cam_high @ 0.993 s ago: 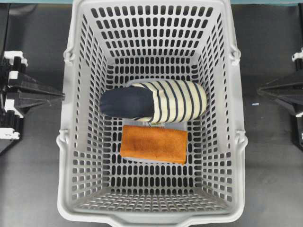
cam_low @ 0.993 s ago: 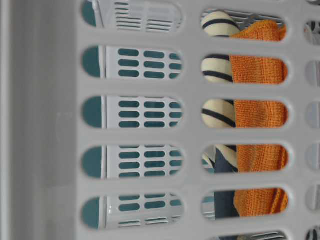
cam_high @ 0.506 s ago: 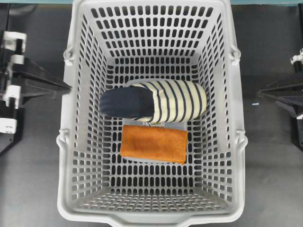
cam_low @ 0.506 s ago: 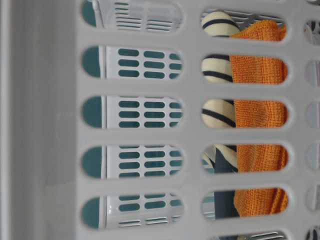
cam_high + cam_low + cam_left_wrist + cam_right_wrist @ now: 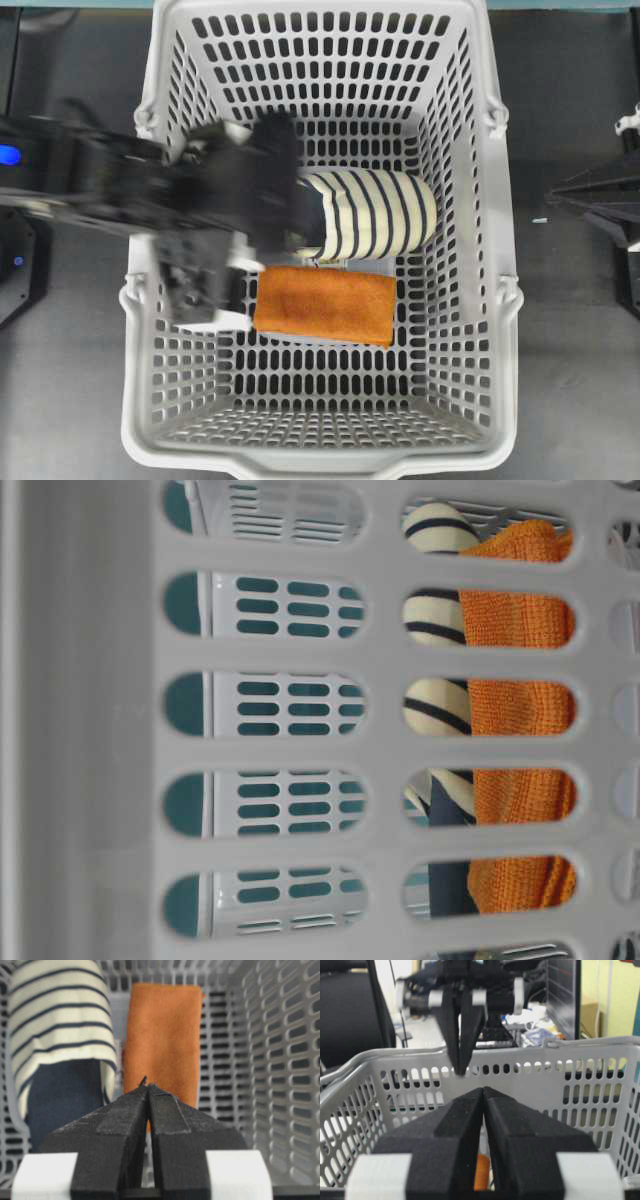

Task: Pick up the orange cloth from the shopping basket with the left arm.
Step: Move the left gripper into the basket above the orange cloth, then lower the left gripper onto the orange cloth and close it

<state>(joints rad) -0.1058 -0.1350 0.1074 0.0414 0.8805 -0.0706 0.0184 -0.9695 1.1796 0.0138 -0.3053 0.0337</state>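
Basket, light grey w/ slotted walls, fills overhead view. Orange cloth lies flat on basket floor, approx. centre, just at 6 o'clock of striped slipper; the two touch or nearly so. Left arm, motion-blurred, reaches in from 9 o'clock over the slipper's navy end. Left gripper: jaws pressed together, empty, poised above cloth's near edge. Right gripper: jaws likewise closed, empty, outside basket at 3 o'clock.
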